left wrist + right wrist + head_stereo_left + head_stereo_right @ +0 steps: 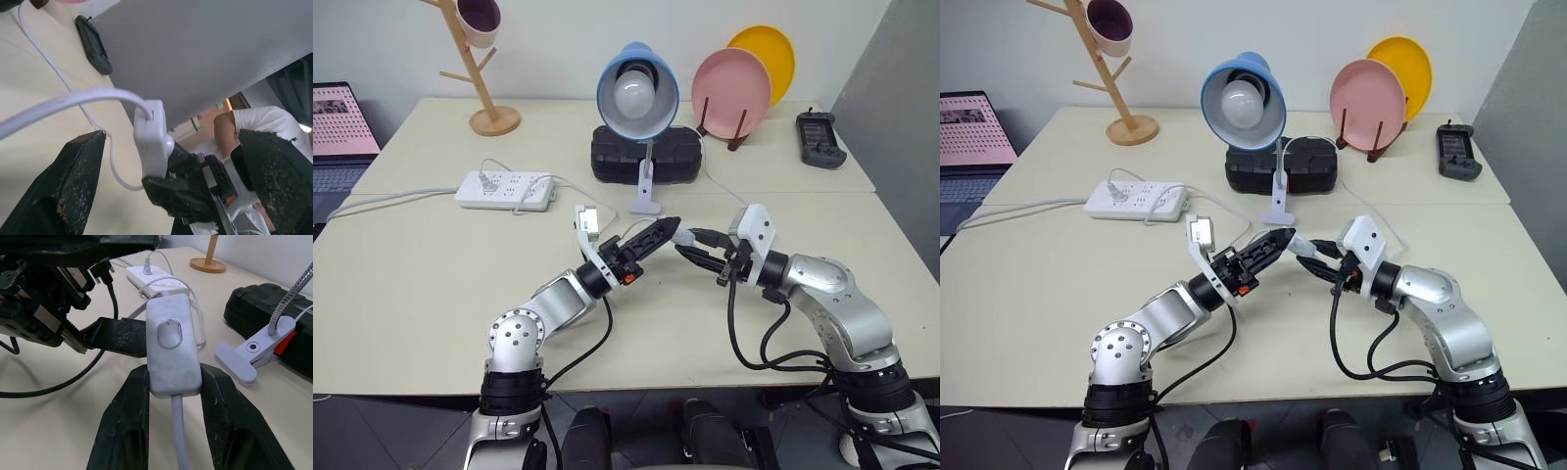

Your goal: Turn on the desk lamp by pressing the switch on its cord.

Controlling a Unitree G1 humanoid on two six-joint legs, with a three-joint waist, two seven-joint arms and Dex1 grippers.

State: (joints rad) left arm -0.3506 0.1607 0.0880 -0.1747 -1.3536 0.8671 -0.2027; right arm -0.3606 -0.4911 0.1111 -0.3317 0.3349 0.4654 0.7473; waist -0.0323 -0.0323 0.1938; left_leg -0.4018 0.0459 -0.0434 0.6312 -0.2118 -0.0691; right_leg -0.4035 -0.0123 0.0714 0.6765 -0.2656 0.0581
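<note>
The desk lamp [636, 90], with a blue shade and a white bulb, stands on its white clip base [644, 202] at mid-table. Its thin white cord [58, 104] runs into the small white switch [172, 345]. My right gripper [173, 379] is shut on the switch and holds it above the table, button side facing the wrist camera. My left gripper [663, 232] is open and points at the switch from the left. In the left wrist view its two fingers [73, 181] stand on either side of the switch [152, 139], apart from it.
A white power strip [505, 189] lies at the left and a black case [646, 155] sits behind the lamp. Pink [731, 90] and yellow plates stand on a rack at the back right beside a black device [819, 139]. A wooden mug tree [489, 98] and a laptop [337, 127] are far left. A person [254, 127] is nearby.
</note>
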